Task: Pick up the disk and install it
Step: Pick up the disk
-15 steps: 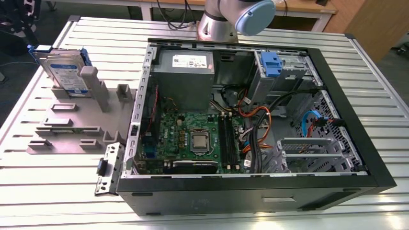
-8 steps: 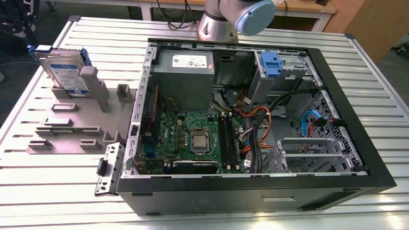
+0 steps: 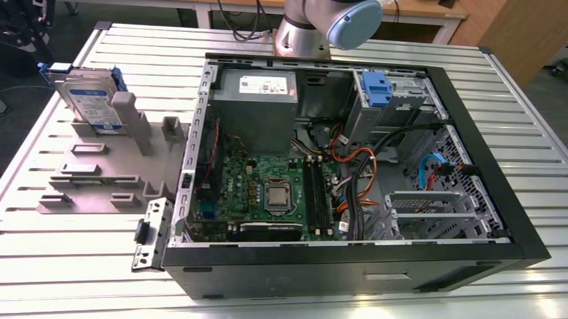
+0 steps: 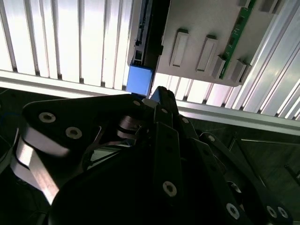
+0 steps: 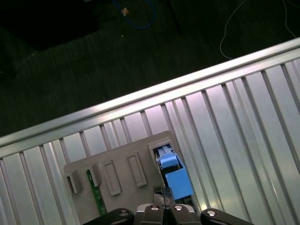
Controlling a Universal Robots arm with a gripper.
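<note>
Ribbed table [image 3: 71, 266] edge near upright disk [image 3: 89, 100]

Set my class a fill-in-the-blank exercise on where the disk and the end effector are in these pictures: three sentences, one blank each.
1. The disk stands at the exterior view's ___ of the open computer case.
2. The disk rests on its edge in a grey holder, not yet ___ the case.
3. In the first wrist view, the end effector is nearest to the disk's ___ plastic rail.
Missing words: left; inside; blue.
</note>
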